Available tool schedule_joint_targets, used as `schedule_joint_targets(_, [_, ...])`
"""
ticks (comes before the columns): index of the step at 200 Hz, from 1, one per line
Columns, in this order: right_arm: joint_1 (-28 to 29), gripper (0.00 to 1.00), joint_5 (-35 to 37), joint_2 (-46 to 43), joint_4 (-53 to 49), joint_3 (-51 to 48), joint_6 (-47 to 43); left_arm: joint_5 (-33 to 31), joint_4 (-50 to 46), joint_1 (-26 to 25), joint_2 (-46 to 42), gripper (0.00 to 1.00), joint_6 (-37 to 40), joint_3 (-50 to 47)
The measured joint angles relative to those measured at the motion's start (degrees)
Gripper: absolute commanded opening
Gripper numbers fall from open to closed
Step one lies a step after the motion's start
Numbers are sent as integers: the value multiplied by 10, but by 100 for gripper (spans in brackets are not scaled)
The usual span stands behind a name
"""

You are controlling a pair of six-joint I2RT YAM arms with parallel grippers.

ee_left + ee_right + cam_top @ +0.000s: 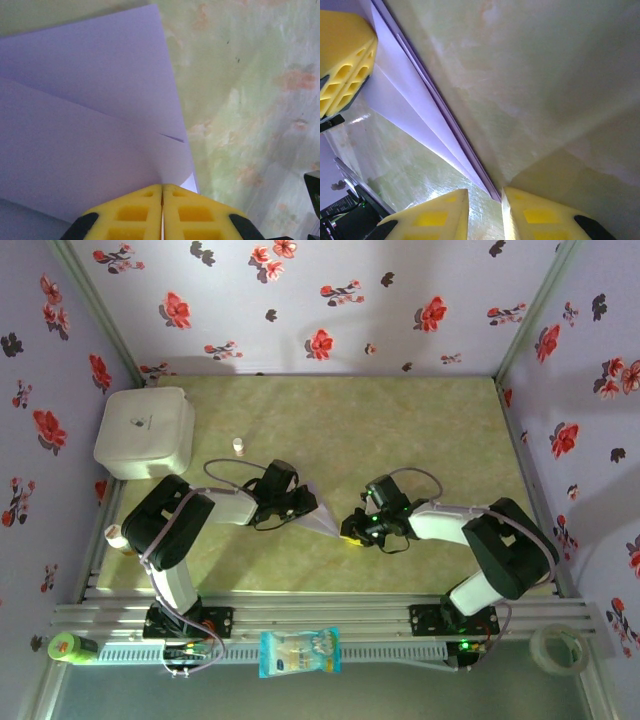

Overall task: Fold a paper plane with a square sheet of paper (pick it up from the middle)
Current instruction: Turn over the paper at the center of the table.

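Fingers first: the left fingers point(150, 197) are pressed together on the paper point(90, 125), near a corner of its folded layers. The right fingers point(452, 205) stand a narrow gap apart astride the paper's pointed end, seemingly not clamping it. The paper spans between them at the middle of the counter point(420, 420), towards the near edge. To crease well, close the right fingers squarely on the tip, hold the left grip firm, and avoid tugging the layers apart.

No words are legible: the white box point(145, 430) bears a tiny dark emblem, the blue-and-white packet point(299, 652) blurred print.
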Motion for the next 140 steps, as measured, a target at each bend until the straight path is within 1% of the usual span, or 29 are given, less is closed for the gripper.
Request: schedule_joint_targets(140, [0,25,2,1,-3,0,0,20,52,11,0,8,-30,-26])
